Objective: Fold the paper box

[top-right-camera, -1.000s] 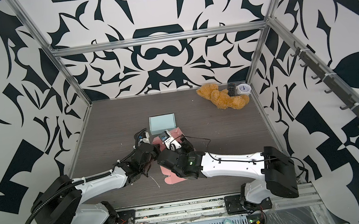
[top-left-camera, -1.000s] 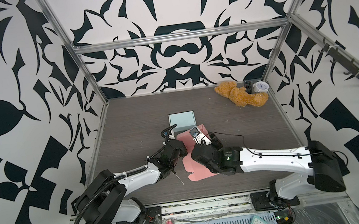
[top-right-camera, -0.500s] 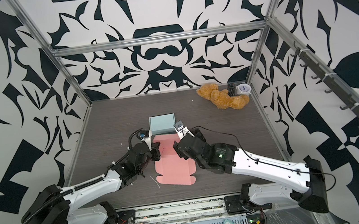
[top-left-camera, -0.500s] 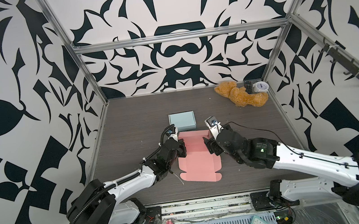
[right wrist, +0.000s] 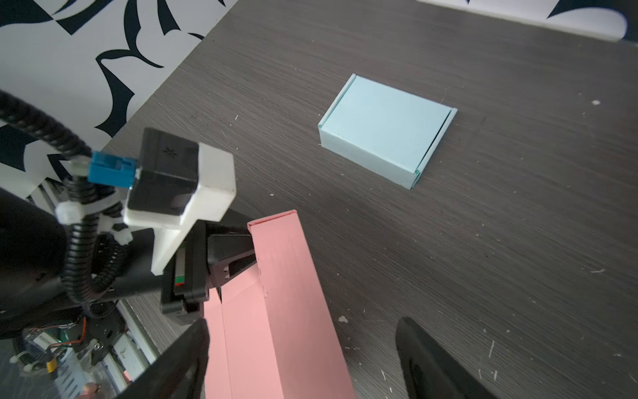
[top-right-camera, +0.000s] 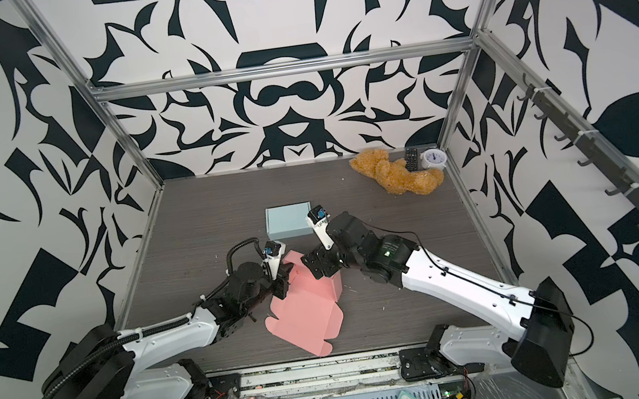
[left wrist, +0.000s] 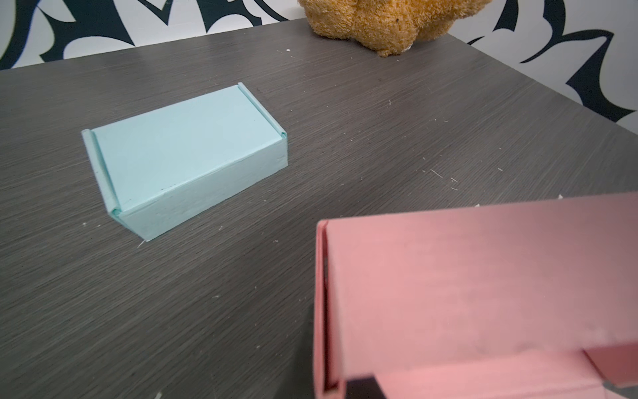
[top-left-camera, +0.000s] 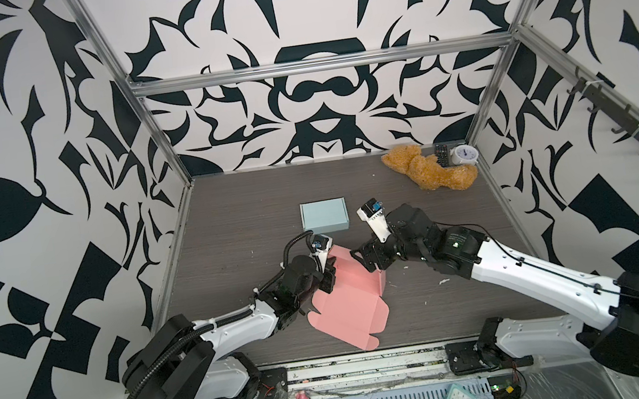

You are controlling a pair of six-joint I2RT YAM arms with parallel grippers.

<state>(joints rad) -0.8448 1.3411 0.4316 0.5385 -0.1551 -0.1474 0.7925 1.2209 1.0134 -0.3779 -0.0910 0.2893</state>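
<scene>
The pink paper box [top-left-camera: 348,301] [top-right-camera: 307,311] lies half folded at the table's middle, its far wall standing and its near flaps flat. My left gripper [top-left-camera: 330,281] [top-right-camera: 281,287] is shut on the left end of that raised wall [left wrist: 483,276]. One dark finger [left wrist: 360,388] shows at the wall's foot, and the right wrist view shows the same grip [right wrist: 238,255]. My right gripper [top-left-camera: 368,261] [top-right-camera: 320,265] [right wrist: 303,366] is open, its fingers [right wrist: 431,359] standing apart on either side of the wall [right wrist: 286,293] without touching it.
A finished light blue box [top-left-camera: 324,216] [top-right-camera: 288,221] [left wrist: 186,152] [right wrist: 386,127] stands just behind the pink one. A brown teddy bear [top-left-camera: 427,171], a remote [top-left-camera: 443,155] and a white clock [top-left-camera: 465,155] sit in the far right corner.
My right arm has turned its gripper at the pink box's far right side, and its jaws have opened wider. The box has turned and its far wall now stands. The left grip is unchanged.
</scene>
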